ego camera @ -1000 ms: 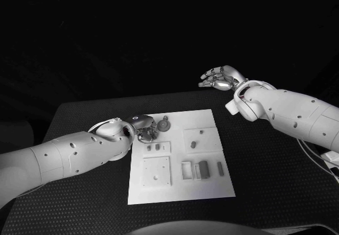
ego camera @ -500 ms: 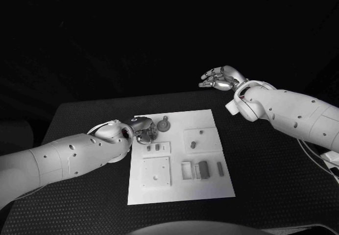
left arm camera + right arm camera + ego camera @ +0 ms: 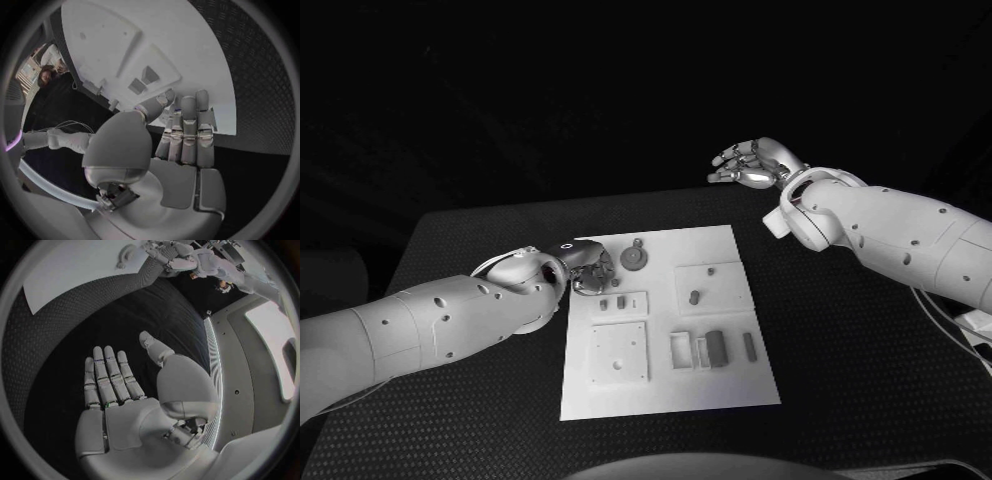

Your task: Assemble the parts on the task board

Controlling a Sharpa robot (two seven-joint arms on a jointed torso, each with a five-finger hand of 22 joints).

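The white task board [image 3: 668, 390] lies in the middle of the table. A round part with a tab [image 3: 635, 256] sits near its far edge. Below it, a small raised block [image 3: 622, 300] holds two dark parts [image 3: 144, 77]. Further dark parts stand at the near right [image 3: 715, 346]. My left hand [image 3: 589, 268] hovers at the board's far left corner, fingers [image 3: 187, 125] curled side by side over the board, thumb beside them, nothing seen in it. My right hand [image 3: 751, 162] is raised beyond the table's far edge, fingers [image 3: 106, 375] spread, holding nothing.
Two square white plates [image 3: 619, 350] [image 3: 708, 280] are on the board, the right one with a small part [image 3: 695, 295] in it. A white frame [image 3: 684, 349] stands beside the dark parts. Black ribbed table [image 3: 862, 340] surrounds the board.
My left hand has drawn slightly left and away from the round part, toward the board's left edge. The right hand has hardly moved.
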